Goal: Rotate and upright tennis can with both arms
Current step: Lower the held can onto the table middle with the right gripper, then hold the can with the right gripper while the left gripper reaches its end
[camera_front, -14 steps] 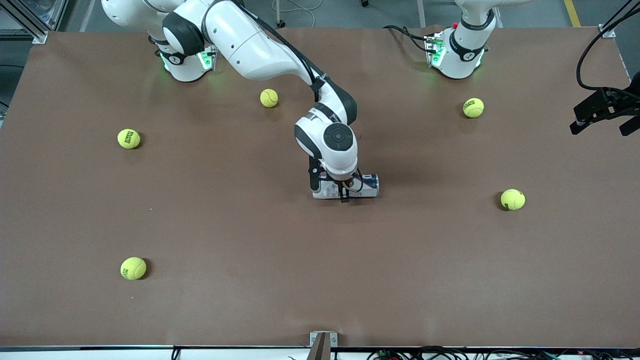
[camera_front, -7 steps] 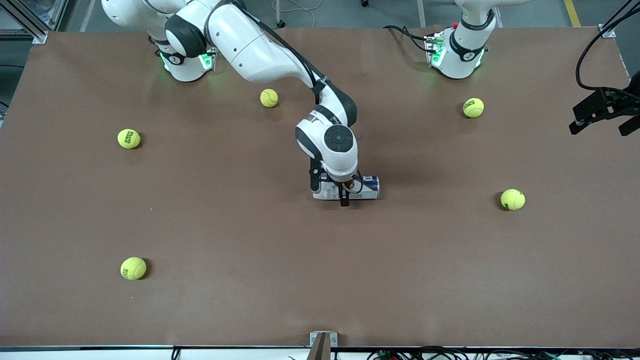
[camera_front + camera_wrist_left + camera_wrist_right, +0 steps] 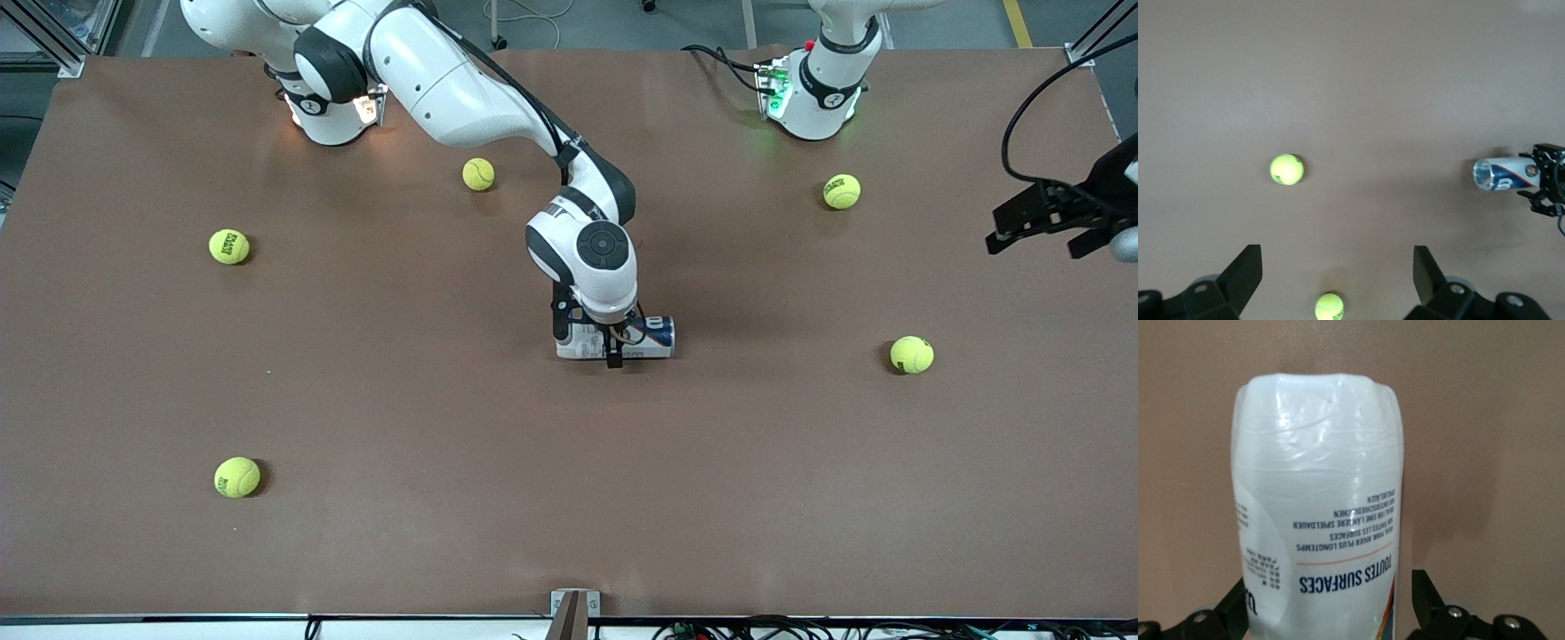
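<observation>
Tennis can lying flat mid-bench, long axis toward each arm's end; right gripper astride it, spread wide, unclamped. Left gripper wide, well apart, moving in.

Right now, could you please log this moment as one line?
clear plastic tennis can: lying on brown table | right hand: open, straddling can | left hand: open, moving in above table edge
</observation>
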`<state>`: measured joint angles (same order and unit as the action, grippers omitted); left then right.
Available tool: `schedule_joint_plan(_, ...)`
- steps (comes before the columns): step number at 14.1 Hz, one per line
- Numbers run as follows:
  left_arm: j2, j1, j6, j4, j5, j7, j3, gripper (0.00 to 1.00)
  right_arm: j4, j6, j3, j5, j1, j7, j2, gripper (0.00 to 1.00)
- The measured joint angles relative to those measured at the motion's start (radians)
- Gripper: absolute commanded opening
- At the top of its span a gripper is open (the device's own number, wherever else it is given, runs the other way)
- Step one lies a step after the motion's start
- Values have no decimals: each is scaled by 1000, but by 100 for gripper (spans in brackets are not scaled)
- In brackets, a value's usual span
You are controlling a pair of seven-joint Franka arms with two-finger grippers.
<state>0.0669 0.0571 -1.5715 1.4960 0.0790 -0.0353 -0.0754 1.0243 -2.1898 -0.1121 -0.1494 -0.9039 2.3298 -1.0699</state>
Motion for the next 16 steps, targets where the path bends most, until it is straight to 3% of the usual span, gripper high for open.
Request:
schedule_joint_plan(6, 161, -62, 7, 9, 95, 147, -66, 100, -61, 62, -11, 0, 0, 2, 5, 100)
schedule_joint_plan(10, 276, -98, -3, 7, 132, 171, -72, 100, -88, 98, -16, 0, 1, 3, 34, 100)
schedule_joint_plan(13, 343, -90, -56, 14, 281, 175, -68, 100, -111, 169, -19, 0, 16, -9, 76, 100)
schedule_joint_plan(16, 380, -78, -146, 79, 456, 167, -67, 100, -120, 324, -20, 0, 69, -163, 152, 100)
